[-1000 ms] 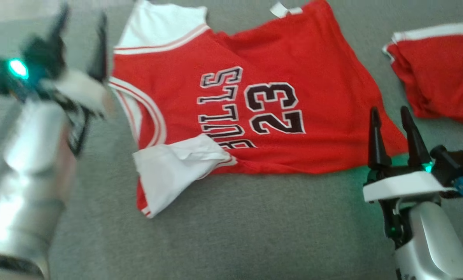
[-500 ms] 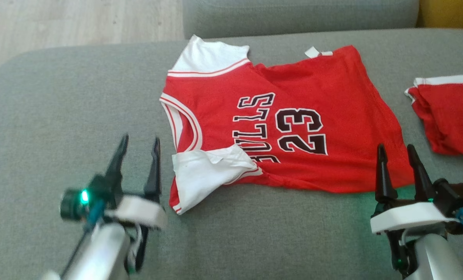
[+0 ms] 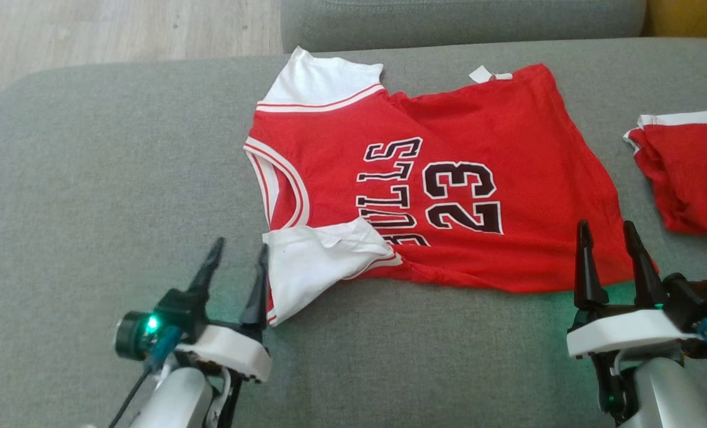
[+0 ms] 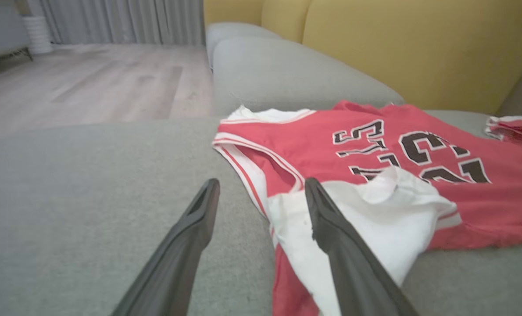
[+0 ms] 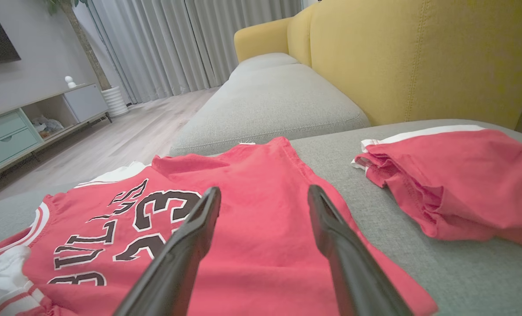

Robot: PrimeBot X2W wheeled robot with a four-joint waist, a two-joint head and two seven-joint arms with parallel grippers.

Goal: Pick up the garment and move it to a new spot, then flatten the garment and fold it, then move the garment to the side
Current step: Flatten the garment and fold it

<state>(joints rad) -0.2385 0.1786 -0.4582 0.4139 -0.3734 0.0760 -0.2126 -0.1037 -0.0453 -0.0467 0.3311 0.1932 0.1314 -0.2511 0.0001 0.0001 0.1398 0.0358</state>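
The garment (image 3: 460, 148) is a red jersey with white sleeves and black "BULLS 23" lettering, spread on the grey sofa seat (image 3: 104, 166) with its collar toward the left. Its near white sleeve (image 3: 312, 261) is crumpled and folded over the chest. My left gripper (image 3: 237, 252) is open just left of that sleeve, nothing between its fingers; in the left wrist view the gripper (image 4: 261, 186) points at the garment (image 4: 375, 145) with one finger (image 4: 331, 228) over the white sleeve. My right gripper (image 3: 606, 232) is open at the jersey's near hem corner; the right wrist view shows the gripper (image 5: 264, 195) above the garment (image 5: 252, 193).
A second red garment with white trim (image 3: 686, 166) lies bunched at the right of the seat, also in the right wrist view as a red pile (image 5: 454, 180). A yellow backrest (image 5: 419, 57) rises behind. Wood floor (image 3: 122, 30) lies beyond the seat's far left edge.
The head camera has pulled back and tilted, so the whole picture shifted. My left gripper came down from beside the jersey's collar to the near white sleeve. The right gripper stayed by the hem corner.
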